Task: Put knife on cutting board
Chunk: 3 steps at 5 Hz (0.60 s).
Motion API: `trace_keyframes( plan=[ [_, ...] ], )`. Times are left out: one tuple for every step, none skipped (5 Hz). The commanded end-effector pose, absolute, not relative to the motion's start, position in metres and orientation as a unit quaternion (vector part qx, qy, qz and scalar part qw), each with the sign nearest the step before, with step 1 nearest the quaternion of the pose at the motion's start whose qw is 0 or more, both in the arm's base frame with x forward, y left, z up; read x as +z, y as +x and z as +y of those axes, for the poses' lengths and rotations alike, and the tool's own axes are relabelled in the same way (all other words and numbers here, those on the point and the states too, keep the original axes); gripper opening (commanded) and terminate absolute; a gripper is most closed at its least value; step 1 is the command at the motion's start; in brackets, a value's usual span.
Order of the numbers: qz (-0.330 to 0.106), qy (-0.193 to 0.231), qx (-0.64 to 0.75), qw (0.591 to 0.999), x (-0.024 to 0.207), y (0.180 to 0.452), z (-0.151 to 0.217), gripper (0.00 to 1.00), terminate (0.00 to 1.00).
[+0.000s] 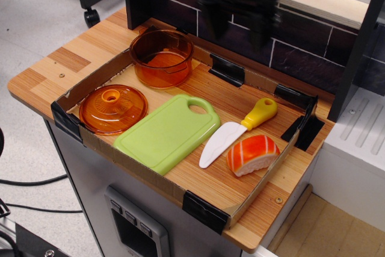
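The knife has a white curved blade and a yellow handle. It lies on the wooden tray floor, just right of the cutting board and touching the sushi piece's left side. The cutting board is a light-green rectangle with a handle hole at its far end, lying flat in the middle of the tray. My gripper is a motion-blurred black shape high at the back, above and behind the knife's handle. Its two fingers hang apart and hold nothing.
An orange-and-white sushi piece lies right of the knife blade. A round orange lid sits left of the board, and an orange pot stands behind it. A cardboard rim with black corner clips rings the tray. A dark brick wall stands behind.
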<state>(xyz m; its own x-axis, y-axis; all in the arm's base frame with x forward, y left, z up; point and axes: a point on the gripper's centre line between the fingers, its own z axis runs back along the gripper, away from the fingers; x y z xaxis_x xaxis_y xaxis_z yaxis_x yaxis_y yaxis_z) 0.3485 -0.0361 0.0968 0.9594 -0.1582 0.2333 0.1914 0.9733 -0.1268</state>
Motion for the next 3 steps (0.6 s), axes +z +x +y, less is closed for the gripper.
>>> trace_keyframes(
  plan=[
    [-0.115, -0.055, -0.067, 0.99, 0.082, 0.351, -0.051, 1.0, 0.0],
    [-0.106, -0.048, -0.053, 0.992, 0.069, 0.353, -0.053, 1.0, 0.0],
    [-0.102, -0.041, -0.054, 0.992, 0.055, 0.354, -0.054, 1.0, 0.0]
  ],
)
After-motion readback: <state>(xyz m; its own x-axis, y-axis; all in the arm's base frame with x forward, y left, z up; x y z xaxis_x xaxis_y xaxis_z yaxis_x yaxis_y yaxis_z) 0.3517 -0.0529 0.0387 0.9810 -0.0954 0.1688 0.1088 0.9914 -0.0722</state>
